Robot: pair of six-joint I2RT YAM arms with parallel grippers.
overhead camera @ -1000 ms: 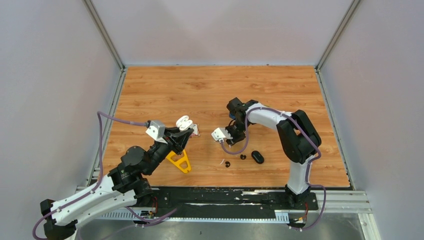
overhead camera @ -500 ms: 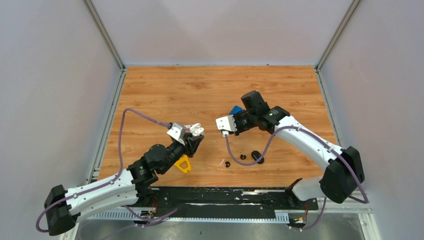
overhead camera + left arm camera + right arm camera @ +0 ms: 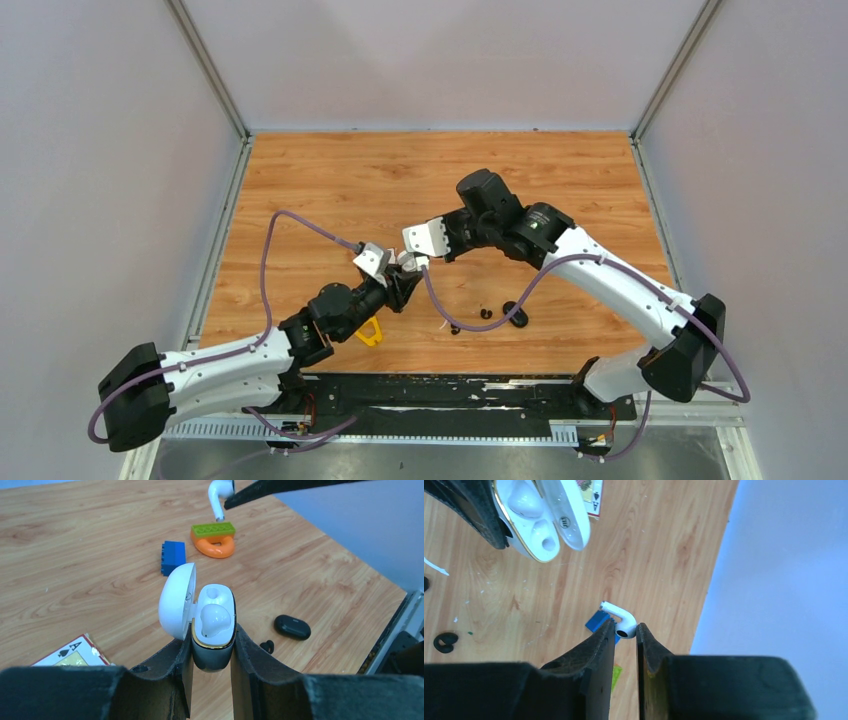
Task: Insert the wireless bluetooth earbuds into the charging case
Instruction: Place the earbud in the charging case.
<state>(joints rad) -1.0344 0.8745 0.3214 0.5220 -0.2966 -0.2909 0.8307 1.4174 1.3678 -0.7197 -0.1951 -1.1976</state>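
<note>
My left gripper (image 3: 212,630) is shut on the white, gold-rimmed charging case (image 3: 212,652), which it holds up with the lid (image 3: 176,602) open to the left. One white earbud (image 3: 215,619) sits in the nearer slot. The farther slot (image 3: 214,594) is empty. My right gripper (image 3: 625,627) is shut on a second white earbud (image 3: 621,616), pinched at the fingertips with its stem sticking out. It hangs a short way beyond and above the case (image 3: 536,527), not touching it. Two black earbuds (image 3: 486,313) (image 3: 455,328) lie on the table.
A black oval case (image 3: 515,313) lies by the black buds. On the wood beyond are a blue block (image 3: 173,557) and a green block on an orange piece (image 3: 214,530). A playing card (image 3: 75,652) and a yellow piece (image 3: 368,330) lie near my left arm.
Both arms have closed in on each other at the table's middle. The left brought the open case rightward and the right carried the white earbud leftward, close to the case.
</note>
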